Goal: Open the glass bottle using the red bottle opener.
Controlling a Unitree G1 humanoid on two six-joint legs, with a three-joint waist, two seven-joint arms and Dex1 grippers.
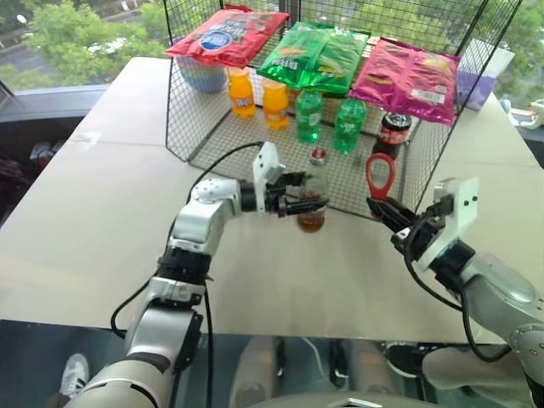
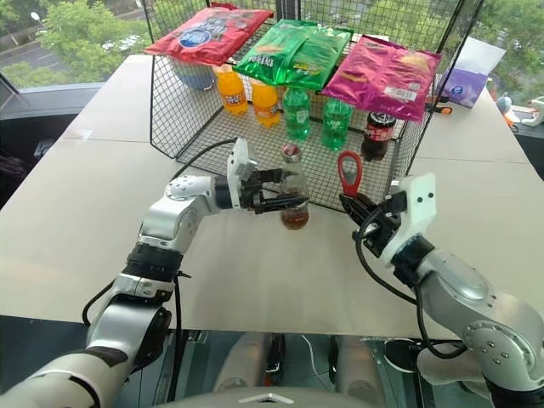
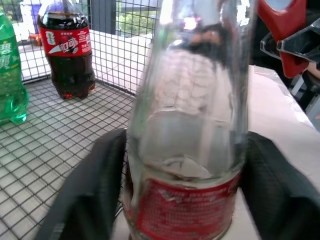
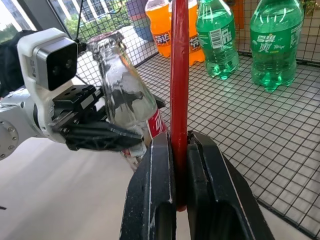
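The left tool is gripping the glass bottle around its lower body, at the red label, with a black finger on each side of the glass; the jaws are standing wide because the bottle fills them. The bottle is standing upright, its base over the pale surface just in front of the near edge of the wire rack, its long axis vertical and its capped neck pointing up. The left wrist view shows the red label low on the bottle and clear glass above.

The right tool is clamped fully shut on the handle of the red opener, holding it on end with the ring-shaped head uppermost. Seen from the right wrist, the opener is standing edge-on between the jaws, with the bottle neck just beside it.

The cap is lying to the left of the opener's ring, at roughly the same height or slightly higher, the two near each other but apart. The right arm is the one carrying the working end, so the coming move likely depends on bringing the ring leftward and tipping it over the cap while the left arm is steadying the bottle.

Green bottles, orange bottles and a squat cola bottle are standing farther back in the rack.
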